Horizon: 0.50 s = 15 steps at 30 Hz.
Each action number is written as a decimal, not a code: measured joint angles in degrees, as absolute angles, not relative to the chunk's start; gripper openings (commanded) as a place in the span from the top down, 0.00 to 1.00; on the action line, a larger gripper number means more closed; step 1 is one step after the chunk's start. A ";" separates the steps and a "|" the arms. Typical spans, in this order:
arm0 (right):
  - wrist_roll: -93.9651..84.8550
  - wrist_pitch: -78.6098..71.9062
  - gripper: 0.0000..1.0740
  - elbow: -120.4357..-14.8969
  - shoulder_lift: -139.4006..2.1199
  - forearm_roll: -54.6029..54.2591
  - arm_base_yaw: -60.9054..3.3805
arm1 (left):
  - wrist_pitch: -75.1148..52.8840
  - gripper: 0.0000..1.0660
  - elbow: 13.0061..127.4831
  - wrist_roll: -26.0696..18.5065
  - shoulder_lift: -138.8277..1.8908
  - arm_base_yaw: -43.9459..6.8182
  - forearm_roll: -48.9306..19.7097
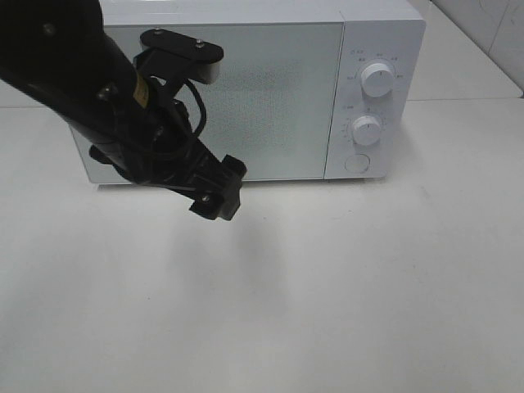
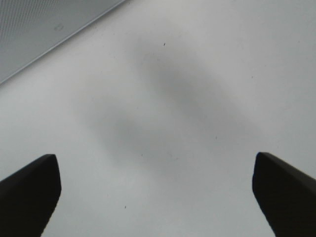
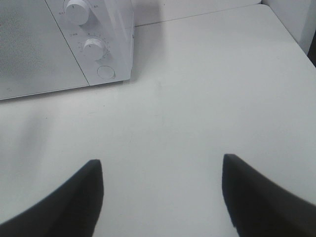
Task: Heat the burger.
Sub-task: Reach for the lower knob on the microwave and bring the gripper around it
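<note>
Microwave, white, at the back of the desk, door closed; its speckled panel hides the inside. Control strip on the microwave's right end: upper knob, lower knob under it, round button under that. Left arm, black, comes in steeply across the microwave's left half, with a looped cable on it and the wrist camera bracket in front of the door's top. Left claw hangs just in front of the microwave's lower front edge, left of door centre, above the desk; contact with either can't be confirmed. Wrist view on that arm: both fingers spread wide, only bare desk and a soft shadow between them, so released and empty, with the microwave's bottom front edge close ahead. Right claw is out of the high camera's frame. Its own wrist view has the fingers apart with only bare desk between, so released and empty too. It sits well in front of the microwave, off the control-strip corner, both knobs and the button in sight. The burger shows in no view; can't tell where it is.
</note>
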State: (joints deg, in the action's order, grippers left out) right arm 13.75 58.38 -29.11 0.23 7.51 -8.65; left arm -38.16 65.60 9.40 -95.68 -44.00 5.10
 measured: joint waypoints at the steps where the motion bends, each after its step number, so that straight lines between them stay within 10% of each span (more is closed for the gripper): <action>1: 13.75 58.38 0.38 -29.11 0.23 7.51 -8.65 | -38.16 0.07 65.60 9.40 -95.68 -44.00 5.10; 15: 13.75 58.38 0.38 -29.11 0.23 7.51 -8.65 | -51.80 0.08 64.11 7.85 -87.38 -35.75 1.95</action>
State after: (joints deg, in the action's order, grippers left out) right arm 13.75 58.38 -29.11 0.23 7.51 -8.65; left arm -51.80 64.11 7.85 -87.38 -35.75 1.95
